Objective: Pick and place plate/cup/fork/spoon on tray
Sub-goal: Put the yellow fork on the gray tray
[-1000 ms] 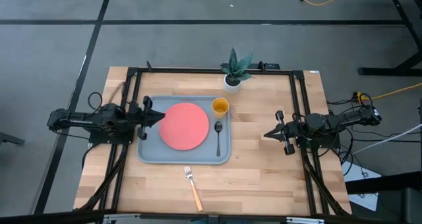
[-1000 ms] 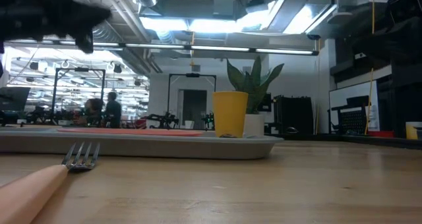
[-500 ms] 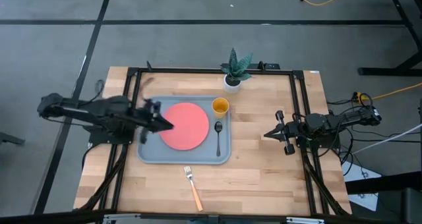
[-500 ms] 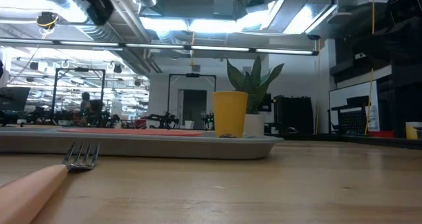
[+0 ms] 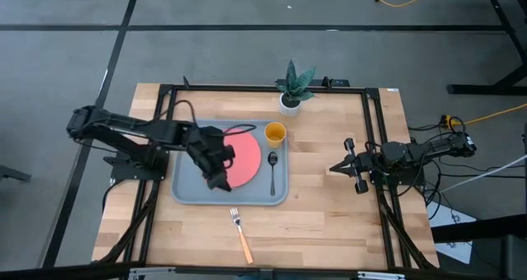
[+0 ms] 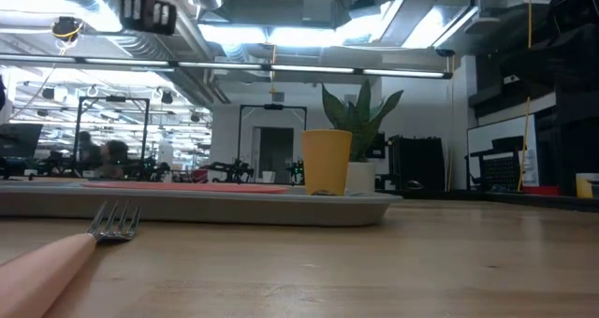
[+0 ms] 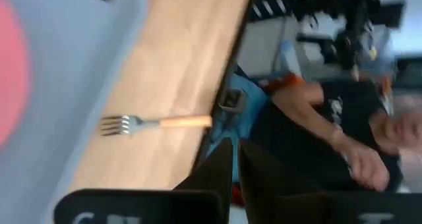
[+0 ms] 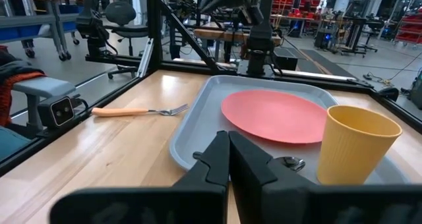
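Wooden table [image 5: 329,214]: fork [image 5: 240,235] outside tray [image 5: 185,193]

No legible text, label, brand, number or sign is found in any view. White lettering is seen on the dark shirt [image 7: 343,105] of a person beyond the bench, but it is too blurred to be read. A pale curved mark is seen on the dark wrist housing [image 7: 86,217] in the left wrist view; it is cut off at the edge and cannot be made out as a letter. Nothing is printed on the tableware or the tray.
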